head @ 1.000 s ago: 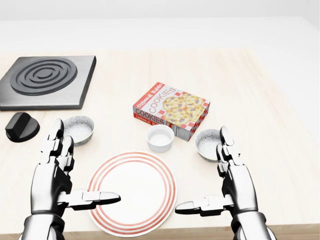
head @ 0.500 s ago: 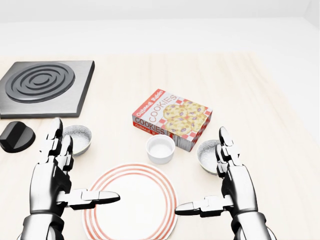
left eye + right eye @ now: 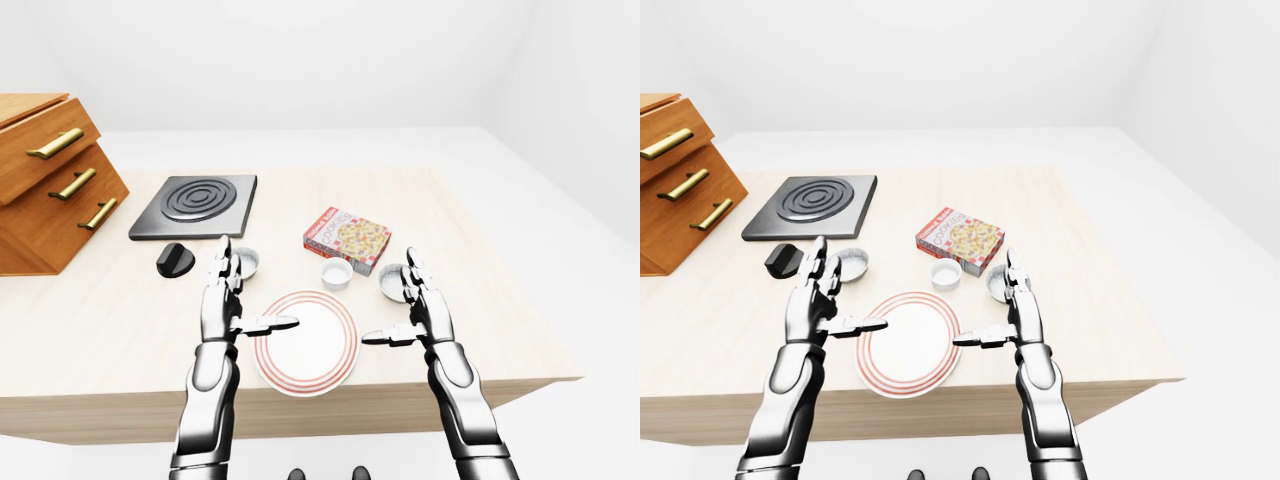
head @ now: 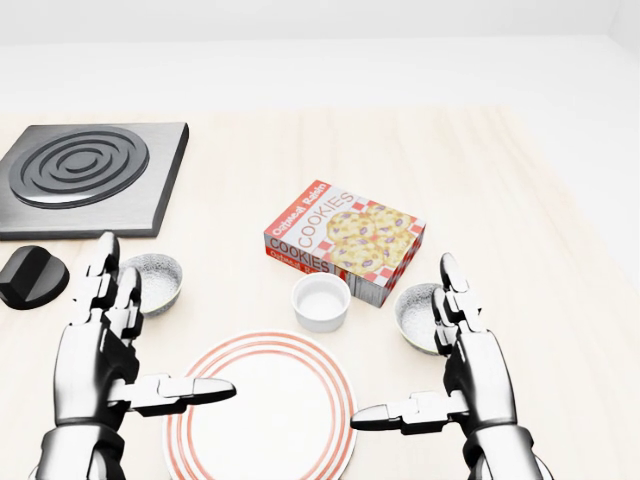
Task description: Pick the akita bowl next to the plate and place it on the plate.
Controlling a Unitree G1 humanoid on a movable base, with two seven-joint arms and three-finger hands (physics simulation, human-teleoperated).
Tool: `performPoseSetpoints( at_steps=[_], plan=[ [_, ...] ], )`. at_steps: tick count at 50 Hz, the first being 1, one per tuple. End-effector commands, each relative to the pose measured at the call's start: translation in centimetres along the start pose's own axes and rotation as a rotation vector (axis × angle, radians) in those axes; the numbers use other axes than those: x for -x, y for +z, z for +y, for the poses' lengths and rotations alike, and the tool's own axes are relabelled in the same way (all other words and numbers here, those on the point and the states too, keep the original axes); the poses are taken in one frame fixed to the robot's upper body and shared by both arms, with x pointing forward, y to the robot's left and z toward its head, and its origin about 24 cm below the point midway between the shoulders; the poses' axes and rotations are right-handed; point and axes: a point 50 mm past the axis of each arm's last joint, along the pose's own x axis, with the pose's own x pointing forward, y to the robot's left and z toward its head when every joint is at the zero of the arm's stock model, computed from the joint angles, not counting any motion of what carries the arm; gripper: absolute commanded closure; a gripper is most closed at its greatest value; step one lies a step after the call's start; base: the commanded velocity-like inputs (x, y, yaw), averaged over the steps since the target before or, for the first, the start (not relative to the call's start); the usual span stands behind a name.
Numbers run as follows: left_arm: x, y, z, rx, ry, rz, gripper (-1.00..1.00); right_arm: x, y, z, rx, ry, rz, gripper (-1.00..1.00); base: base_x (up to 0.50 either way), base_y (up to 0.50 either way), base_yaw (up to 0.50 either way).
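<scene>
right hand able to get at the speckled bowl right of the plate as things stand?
Probably yes. The right hand is open with its fingertips right beside the speckled bowl, nothing between them; the cookie box sits just past its upper left rim.

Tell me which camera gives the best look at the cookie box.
The head view: the cookie box appears largest there, unobstructed, with its COOKIES lettering readable, lying just above the small white cup. The left-eye and right-eye views show the same box whole but much smaller, its print too small to read.
</scene>
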Motion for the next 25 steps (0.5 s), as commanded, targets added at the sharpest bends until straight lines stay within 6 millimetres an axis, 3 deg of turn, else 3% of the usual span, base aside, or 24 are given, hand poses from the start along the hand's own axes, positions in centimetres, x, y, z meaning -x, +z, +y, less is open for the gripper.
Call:
performPoseSetpoints(
  at_steps=[1,5,12,21,25],
  plan=[
    [-0.1,0.7,0.2,-0.005,0.013,-0.015,-1.00,0.0,0.0,0.0,-0.005,-0.001,-0.002,-1.00,0.00,0.00,0.00],
    [-1.3,1.6,2.2,0.005,0.089,-0.049,-1.00,0.0,0.0,-0.1,-0.006,-0.003,-0.003,-1.00,0.00,0.00,0.00],
    [-2.2,2.3,3.7,0.001,0.141,-0.075,-1.00,0.0,0.1,-0.1,-0.006,-0.004,-0.004,-1.00,0.00,0.00,0.00],
    [-4.0,3.5,9.2,0.087,0.350,-0.102,-1.00,0.0,0.1,-0.2,-0.006,-0.005,-0.005,-1.00,0.00,0.00,0.00],
    [-4.2,3.4,10.3,0.137,0.401,-0.090,-1.00,0.0,0.3,-0.1,-0.004,-0.004,-0.006,-1.00,0.00,0.00,0.00]
  ],
)
